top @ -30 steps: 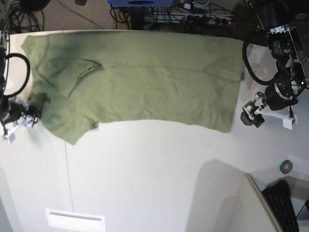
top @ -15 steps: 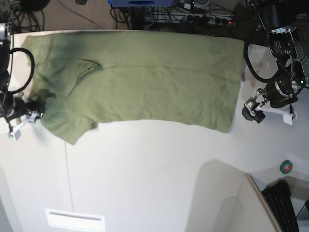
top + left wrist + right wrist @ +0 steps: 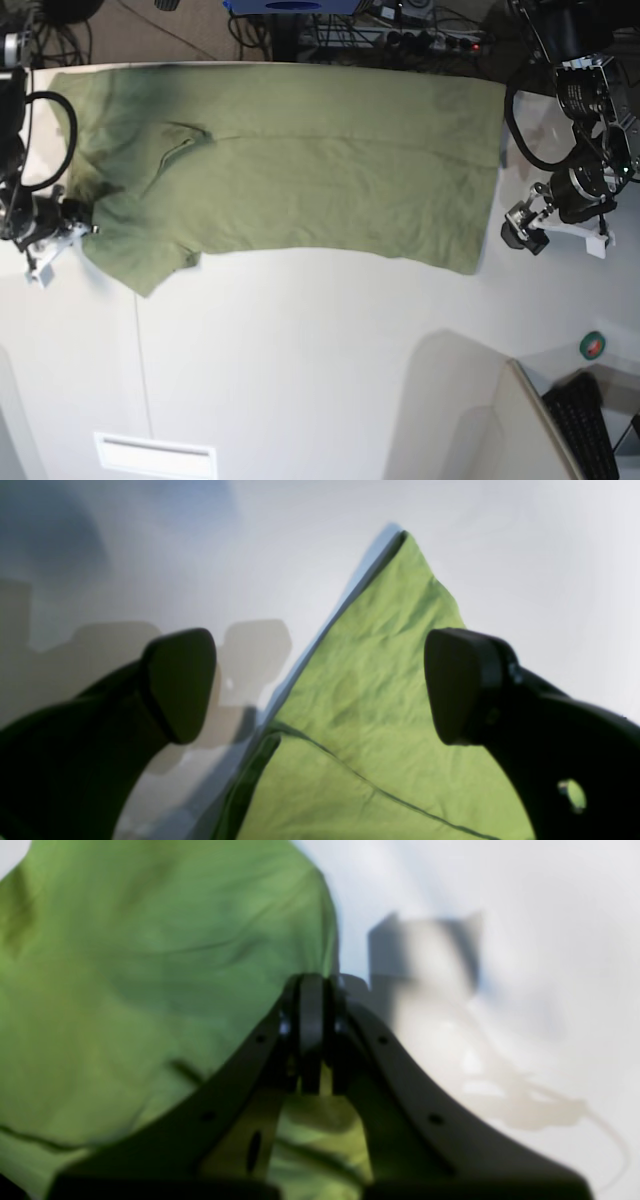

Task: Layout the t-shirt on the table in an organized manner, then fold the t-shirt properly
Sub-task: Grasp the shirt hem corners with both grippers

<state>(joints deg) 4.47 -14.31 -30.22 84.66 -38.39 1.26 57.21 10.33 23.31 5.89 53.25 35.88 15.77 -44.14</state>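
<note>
T-shirt [image 3: 290,165] cloth lies spread flat across the far part of the table [image 3: 300,360], its far edge running along the table's far rim. On the near side of the t-shirt the tabletop is bare but for a thin dark seam line [image 3: 140,360], a small white label [image 3: 155,455], and a green-and-red roll, a pale box and a black object at the right.

Only the right wrist view shows the right gripper [image 3: 311,990] clenched tight, its jaws pressed together right at the t-shirt's [image 3: 150,965] sleeve edge; whether cloth is pinched between them cannot be told. Only the left wrist view shows the left gripper [image 3: 320,680] released, jaws wide, hovering over a pointed corner of the t-shirt [image 3: 380,705] with a hem seam.

In the base view, the right gripper [image 3: 70,222] sits low at the t-shirt's sleeve end, and the left gripper [image 3: 520,230] sits just beside the hem end, its arm [image 3: 590,120] bent down from above.
</note>
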